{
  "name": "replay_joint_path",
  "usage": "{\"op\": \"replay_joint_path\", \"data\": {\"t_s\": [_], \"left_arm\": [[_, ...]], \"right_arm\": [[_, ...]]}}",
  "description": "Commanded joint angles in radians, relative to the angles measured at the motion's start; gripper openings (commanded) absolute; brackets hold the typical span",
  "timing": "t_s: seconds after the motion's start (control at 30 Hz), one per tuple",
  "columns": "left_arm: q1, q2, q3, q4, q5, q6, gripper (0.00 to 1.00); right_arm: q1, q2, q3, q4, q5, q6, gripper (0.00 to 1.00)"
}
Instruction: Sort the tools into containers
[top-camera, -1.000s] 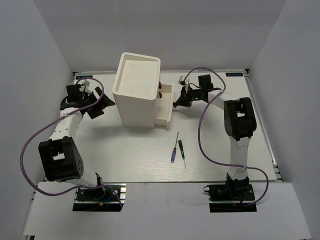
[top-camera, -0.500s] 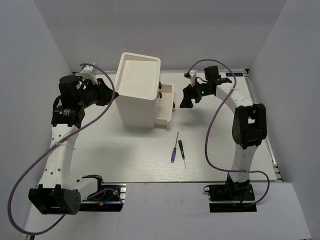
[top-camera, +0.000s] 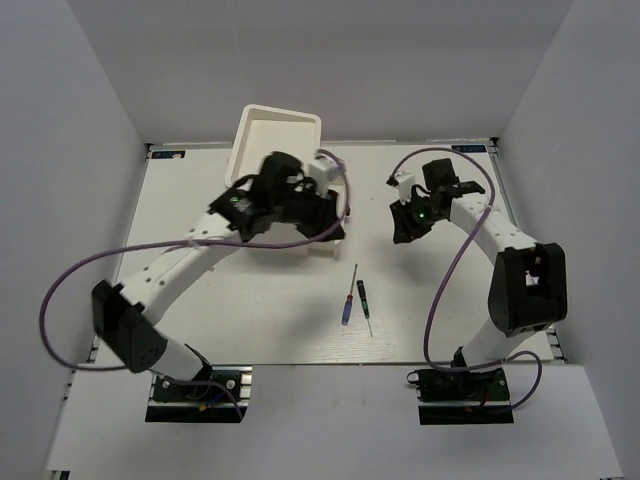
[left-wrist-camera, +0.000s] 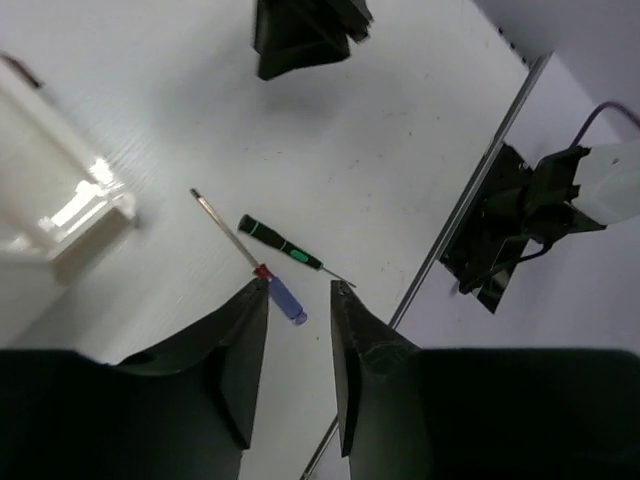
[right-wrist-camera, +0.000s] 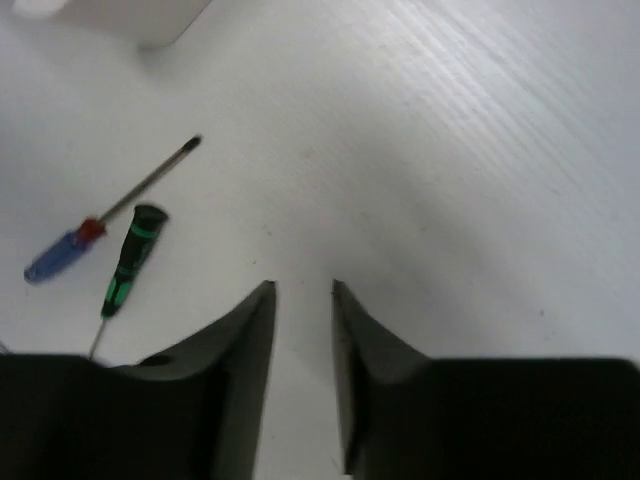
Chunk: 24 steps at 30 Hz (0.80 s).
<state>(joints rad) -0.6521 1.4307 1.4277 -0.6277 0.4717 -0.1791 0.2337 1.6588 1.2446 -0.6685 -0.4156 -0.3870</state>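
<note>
Two thin screwdrivers lie side by side on the table in front of the cabinet: a blue-handled one (top-camera: 347, 306) (left-wrist-camera: 283, 298) (right-wrist-camera: 58, 254) and a black-handled one with green bands (top-camera: 362, 296) (left-wrist-camera: 276, 240) (right-wrist-camera: 130, 262). The white cabinet (top-camera: 277, 139) stands at the back, one low drawer (left-wrist-camera: 72, 213) pulled out. My left gripper (top-camera: 322, 222) (left-wrist-camera: 300, 285) hangs in front of the cabinet, above the screwdrivers, open and empty. My right gripper (top-camera: 405, 228) (right-wrist-camera: 302, 287) hovers to the right of the drawer, open, only bare table between its fingers.
My left arm crosses the cabinet's front and hides most of the drawers. White walls close the table on the left, back and right. The right arm's base (left-wrist-camera: 520, 215) sits at the near metal edge.
My left arm swung from the cabinet's left side across its front to above the screwdrivers. The right gripper came nearer and higher, away from the drawer. The left jaws stand narrower than earlier, the right jaws wider.
</note>
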Motion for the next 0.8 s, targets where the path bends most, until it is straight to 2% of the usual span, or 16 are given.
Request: {"op": "replay_joint_path", "data": {"t_s": [0.0, 0.03, 0.07, 0.1, 0.17, 0.23, 0.27, 0.33, 0.4, 0.57, 0.77], "left_arm": [[-0.148, 0.092, 0.083, -0.072, -0.203, 0.015, 0.44], [-0.203, 0.112, 0.083, -0.072, -0.232, -0.003, 0.47], [-0.225, 0.126, 0.044, -0.072, -0.279, -0.016, 0.6], [-0.242, 0.135, 0.019, -0.055, -0.306, -0.032, 0.65], [-0.282, 0.122, -0.059, -0.004, -0.352, -0.072, 0.69], [-0.302, 0.113, -0.108, 0.057, -0.366, -0.097, 0.72], [-0.317, 0.112, -0.133, 0.066, -0.386, -0.111, 0.72], [-0.343, 0.16, -0.133, 0.077, -0.386, -0.111, 0.73], [-0.365, 0.21, -0.113, 0.077, -0.415, -0.111, 0.73], [-0.405, 0.37, -0.023, -0.016, -0.593, -0.129, 0.73], [-0.414, 0.419, -0.027, -0.072, -0.679, -0.189, 0.65]], "right_arm": [[-0.014, -0.045, 0.01, 0.135, 0.201, 0.097, 0.42], [-0.02, -0.006, 0.054, 0.094, 0.154, 0.08, 0.23], [-0.033, 0.016, 0.094, -0.068, 0.114, 0.091, 0.0], [-0.036, 0.039, 0.21, -0.119, 0.1, 0.115, 0.0], [-0.043, 0.102, 0.254, -0.195, 0.057, 0.157, 0.0], [-0.043, 0.069, 0.191, -0.155, 0.043, 0.174, 0.02], [-0.04, 0.012, 0.165, -0.11, 0.035, 0.171, 0.18], [-0.04, -0.034, 0.063, -0.034, 0.026, 0.191, 0.37], [-0.042, -0.059, 0.018, -0.023, 0.02, 0.198, 0.39], [-0.051, -0.096, -0.037, -0.02, 0.017, 0.211, 0.39], [-0.063, -0.126, -0.065, 0.001, 0.012, 0.218, 0.39]]}}
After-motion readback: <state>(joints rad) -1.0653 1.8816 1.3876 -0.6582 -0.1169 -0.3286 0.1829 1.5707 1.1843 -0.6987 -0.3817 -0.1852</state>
